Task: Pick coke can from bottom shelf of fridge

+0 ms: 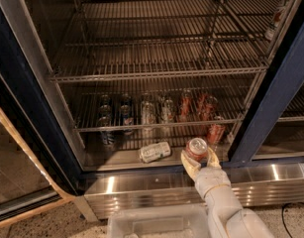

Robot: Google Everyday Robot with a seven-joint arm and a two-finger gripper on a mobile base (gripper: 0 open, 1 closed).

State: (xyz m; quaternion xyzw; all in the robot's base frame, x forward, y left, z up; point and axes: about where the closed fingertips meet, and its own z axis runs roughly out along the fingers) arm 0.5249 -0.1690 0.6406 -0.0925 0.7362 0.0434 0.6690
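The fridge (23, 98) stands open with a dark blue frame and wire racks. At the front of the bottom shelf (122, 158), my gripper (197, 156) is shut on the coke can (196, 148), a red can with a silver top, held upright just above the steel front strip. My pale arm rises to it from the lower right. More red cans (198, 105) stand behind it on the bottom rack.
A white/silver can (155, 151) lies on its side left of the gripper. Dark blue cans (113, 118) and clear ones (156, 112) stand further back. A blue door post (270, 103) stands to the right. A pale bin (159, 222) sits below.
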